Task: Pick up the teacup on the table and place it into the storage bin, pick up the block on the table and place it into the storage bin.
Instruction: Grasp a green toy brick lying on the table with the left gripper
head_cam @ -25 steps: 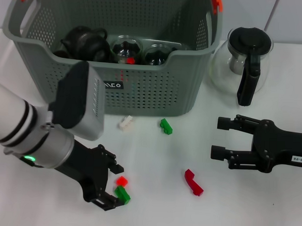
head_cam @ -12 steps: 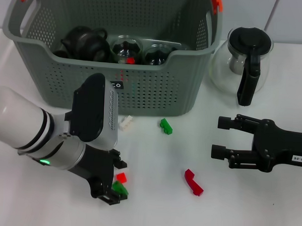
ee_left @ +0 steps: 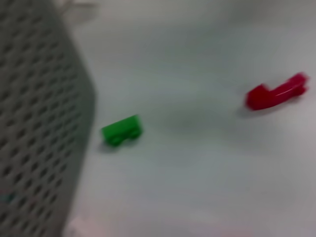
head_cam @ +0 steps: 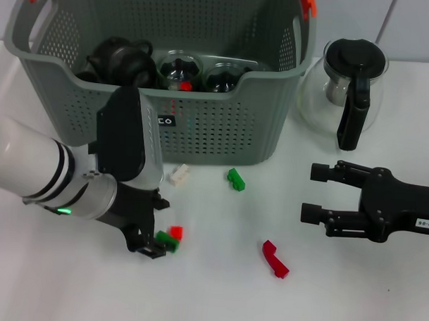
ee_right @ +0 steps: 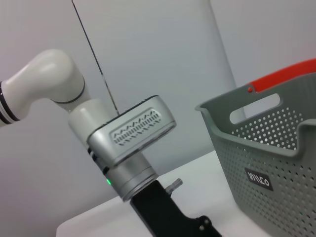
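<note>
My left gripper (head_cam: 162,237) hangs low over the table in front of the storage bin (head_cam: 222,136), open at a small green block (head_cam: 165,242) with a red piece (head_cam: 175,232) beside it. Inside the bin lie a black teapot (head_cam: 119,58) and two glass teacups (head_cam: 177,71). Loose blocks lie on the table: white (head_cam: 178,175), green (head_cam: 236,179) (ee_left: 122,130) and red (head_cam: 274,259) (ee_left: 276,93). My right gripper (head_cam: 314,193) rests open at the right, holding nothing.
A glass pot with a black handle (head_cam: 347,88) stands right of the bin. The bin wall (ee_left: 39,123) fills one side of the left wrist view. The right wrist view shows the left arm's wrist (ee_right: 133,133) and the bin (ee_right: 276,148).
My left gripper stayed open and moved back toward the bin, the green and red block shifting with it. The right arm has stayed put.
</note>
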You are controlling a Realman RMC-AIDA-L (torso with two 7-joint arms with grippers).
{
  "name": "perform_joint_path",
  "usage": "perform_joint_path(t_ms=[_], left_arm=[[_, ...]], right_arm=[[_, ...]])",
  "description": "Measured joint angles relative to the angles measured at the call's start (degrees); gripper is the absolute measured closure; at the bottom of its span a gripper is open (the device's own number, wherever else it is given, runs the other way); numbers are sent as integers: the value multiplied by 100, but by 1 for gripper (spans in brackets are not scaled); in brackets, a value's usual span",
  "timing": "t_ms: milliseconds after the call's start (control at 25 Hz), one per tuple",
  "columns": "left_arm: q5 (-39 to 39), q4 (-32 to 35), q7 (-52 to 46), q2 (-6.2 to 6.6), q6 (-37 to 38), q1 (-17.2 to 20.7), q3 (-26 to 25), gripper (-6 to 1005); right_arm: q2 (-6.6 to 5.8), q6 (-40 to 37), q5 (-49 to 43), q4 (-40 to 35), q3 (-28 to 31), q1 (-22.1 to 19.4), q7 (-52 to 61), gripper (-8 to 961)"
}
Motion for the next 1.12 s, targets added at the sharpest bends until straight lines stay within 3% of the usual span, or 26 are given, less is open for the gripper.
perform_joint_path(t_ms=[720, 920, 1120], left_arm=[[33, -65, -140, -3, 241, -30, -61, 275], [64, -47, -188, 5, 632, -135, -124, 276], [69, -51, -268, 7, 767, -150, -143, 442]], right_arm=[[0, -2, 0, -24, 6, 26, 24, 13], [0, 0, -1, -30, 17, 19, 20, 13], [0, 0, -1, -30, 22, 17, 13, 13]])
